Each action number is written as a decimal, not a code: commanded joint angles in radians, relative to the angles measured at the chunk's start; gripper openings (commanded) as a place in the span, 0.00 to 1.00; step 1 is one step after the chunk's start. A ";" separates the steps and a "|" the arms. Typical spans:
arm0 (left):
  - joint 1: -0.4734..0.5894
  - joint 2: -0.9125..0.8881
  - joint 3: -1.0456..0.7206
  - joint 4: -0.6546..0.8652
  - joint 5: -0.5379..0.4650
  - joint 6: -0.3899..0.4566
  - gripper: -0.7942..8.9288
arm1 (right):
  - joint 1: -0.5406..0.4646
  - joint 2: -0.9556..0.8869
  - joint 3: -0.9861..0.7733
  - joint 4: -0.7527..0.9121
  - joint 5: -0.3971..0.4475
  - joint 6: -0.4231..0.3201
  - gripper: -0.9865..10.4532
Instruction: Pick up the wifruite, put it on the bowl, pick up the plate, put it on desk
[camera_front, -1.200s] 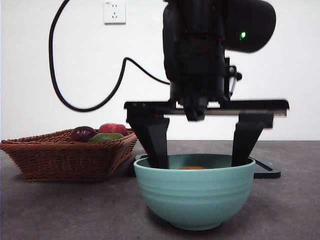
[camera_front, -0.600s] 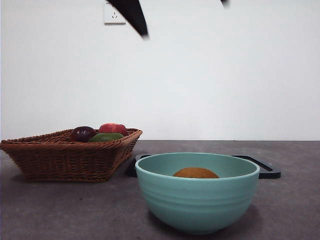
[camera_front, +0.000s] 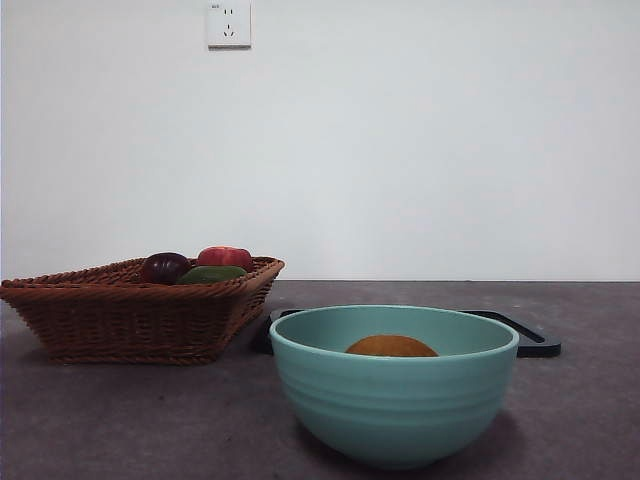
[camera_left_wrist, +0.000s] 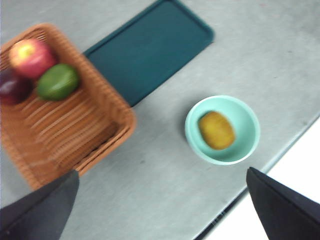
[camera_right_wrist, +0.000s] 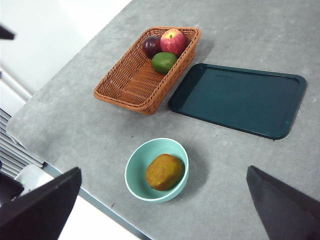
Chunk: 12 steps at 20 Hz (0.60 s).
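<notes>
Two grippers, left (camera_left_wrist: 160, 210) and right (camera_right_wrist: 160, 205), hover spread and empty above the wifruite (camera_right_wrist: 164, 171) in the bowl (camera_right_wrist: 135, 172), while the flat black tray (camera_right_wrist: 240, 97), seemingly the plate, risks slipping from a shallow grasp

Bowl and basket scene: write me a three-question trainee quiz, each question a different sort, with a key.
1. True or false: the wifruite lies inside the bowl.
2. Multiple choice: which fruits are in the basket? A) a red, a green and a dark purple fruit B) two wifruites C) only a red fruit
3. Fill in: in the right wrist view, the dark tray lies flat on the desk beside the ____.

Key: 1 true; 2 A; 3 basket.
</notes>
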<state>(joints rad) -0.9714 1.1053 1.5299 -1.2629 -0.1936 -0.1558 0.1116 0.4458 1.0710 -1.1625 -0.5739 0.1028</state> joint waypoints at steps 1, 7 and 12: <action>0.012 -0.107 -0.096 0.058 -0.005 0.045 0.63 | 0.004 0.002 0.018 0.010 -0.001 0.037 0.61; 0.025 -0.438 -0.380 0.171 0.087 0.062 0.63 | 0.004 0.003 0.018 0.017 0.005 0.080 0.61; 0.025 -0.621 -0.506 0.171 0.175 0.040 0.63 | 0.004 0.005 0.018 0.017 0.006 0.139 0.61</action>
<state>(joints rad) -0.9382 0.4793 1.0134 -1.1061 -0.0219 -0.1154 0.1116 0.4465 1.0710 -1.1576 -0.5713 0.2192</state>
